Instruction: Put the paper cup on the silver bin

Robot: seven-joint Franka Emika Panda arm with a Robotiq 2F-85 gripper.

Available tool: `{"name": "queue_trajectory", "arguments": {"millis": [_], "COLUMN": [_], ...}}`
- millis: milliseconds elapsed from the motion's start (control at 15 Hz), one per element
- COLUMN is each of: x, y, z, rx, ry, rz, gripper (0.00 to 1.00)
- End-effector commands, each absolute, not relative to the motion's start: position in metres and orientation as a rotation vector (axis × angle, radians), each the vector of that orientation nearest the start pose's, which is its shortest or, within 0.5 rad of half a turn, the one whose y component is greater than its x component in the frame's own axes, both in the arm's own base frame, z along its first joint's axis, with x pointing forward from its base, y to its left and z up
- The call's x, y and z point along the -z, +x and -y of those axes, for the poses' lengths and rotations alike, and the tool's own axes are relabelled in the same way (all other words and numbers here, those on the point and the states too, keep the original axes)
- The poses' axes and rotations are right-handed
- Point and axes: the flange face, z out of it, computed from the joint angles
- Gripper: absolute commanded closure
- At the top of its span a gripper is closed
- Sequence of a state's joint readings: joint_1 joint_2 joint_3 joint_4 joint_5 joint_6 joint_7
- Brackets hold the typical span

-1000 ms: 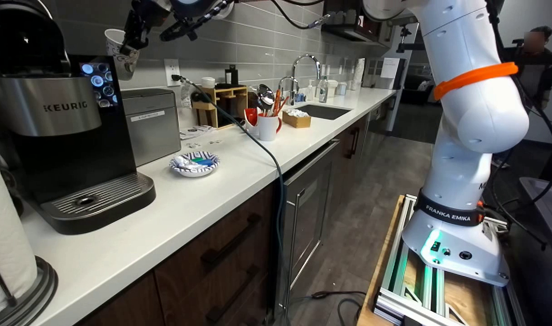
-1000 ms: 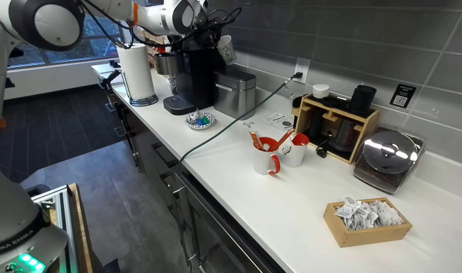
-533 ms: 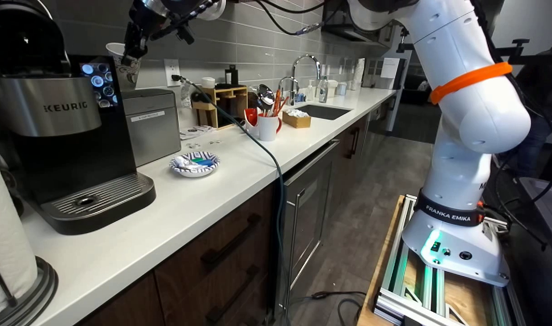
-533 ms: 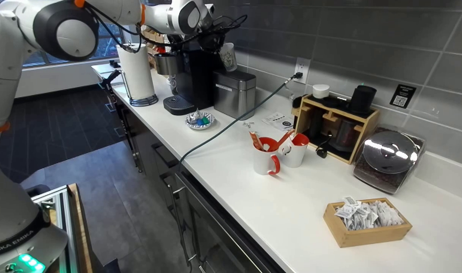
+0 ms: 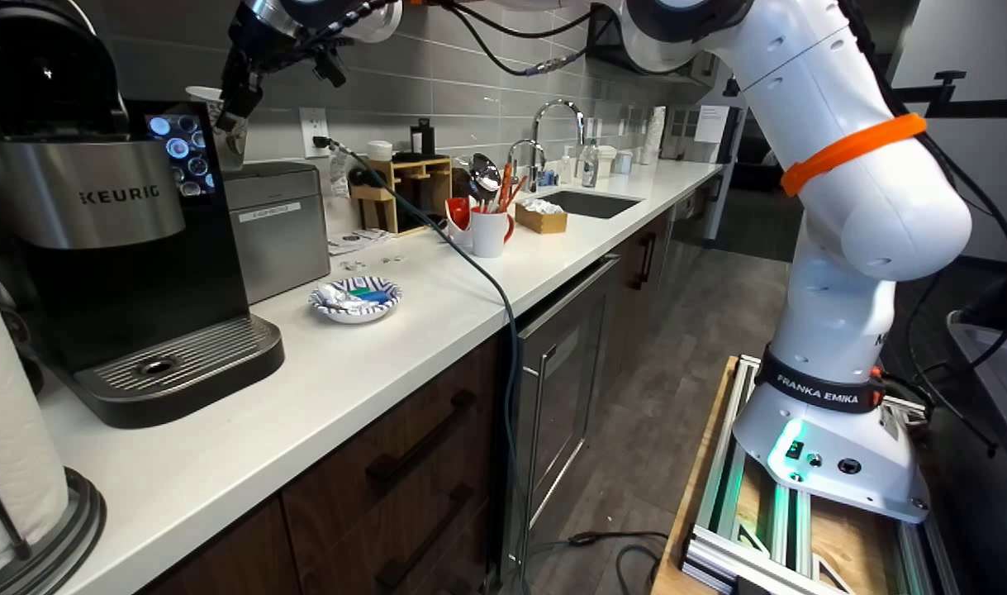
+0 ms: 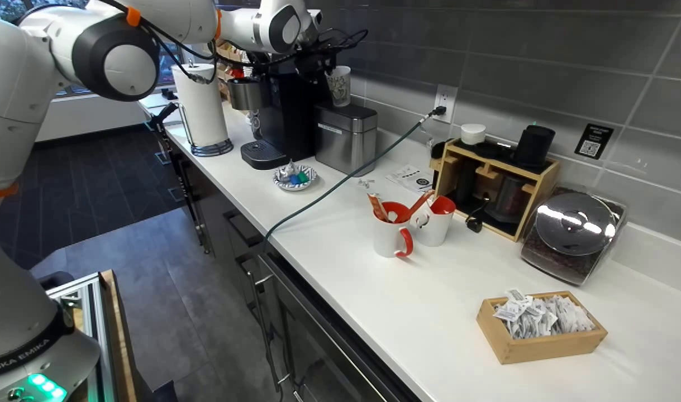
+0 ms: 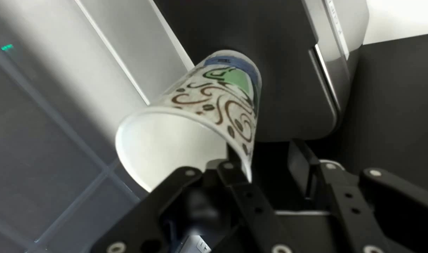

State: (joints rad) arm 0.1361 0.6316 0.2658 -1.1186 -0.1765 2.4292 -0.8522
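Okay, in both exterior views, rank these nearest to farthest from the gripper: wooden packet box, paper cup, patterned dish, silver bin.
1. Paper cup, at the gripper.
2. Silver bin, right under the cup.
3. Patterned dish, down on the counter.
4. Wooden packet box, farther along the counter.

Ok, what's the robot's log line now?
paper cup: upright on silver bin | gripper: open, one finger inside cup | retreat: not yet

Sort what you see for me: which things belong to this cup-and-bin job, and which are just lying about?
For the job:
paper cup
silver bin
gripper, open at the cup's rim

Just lying about:
coffee machine
paper towel roll
blue-and-white dish
two mugs
wooden box of packets
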Motion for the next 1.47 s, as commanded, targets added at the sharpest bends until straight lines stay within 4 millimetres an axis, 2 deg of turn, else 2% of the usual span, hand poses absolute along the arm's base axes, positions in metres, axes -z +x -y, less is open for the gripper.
{"name": "queue_trajectory", "arguments": {"millis": [0,200,267,467,667,800,1067,1267,1400], "x": [-0.535,-0.540,-0.543,-0.557,-0.568,-0.570,-0.586,-0.589,-0.575], "y": [0.747,0.746,0.745,0.741,0.731,0.719,0.695,0.672,0.654], "z": [-0.241,-0.243,-0.245,-0.253,-0.253,-0.244,-0.201,-0.166,-0.153], "rx": [1.081,1.126,1.149,1.316,1.463,1.498,1.580,1.482,1.354], "ry": [-2.566,-2.549,-2.542,-2.474,-2.466,-2.517,-2.667,-2.850,-2.966], "rz": [1.762,1.742,1.737,1.689,1.563,1.447,1.091,0.909,0.920], "gripper": [0.26,0.04,0.00,0.00,0.00,0.00,0.00,0.00,0.00]}}
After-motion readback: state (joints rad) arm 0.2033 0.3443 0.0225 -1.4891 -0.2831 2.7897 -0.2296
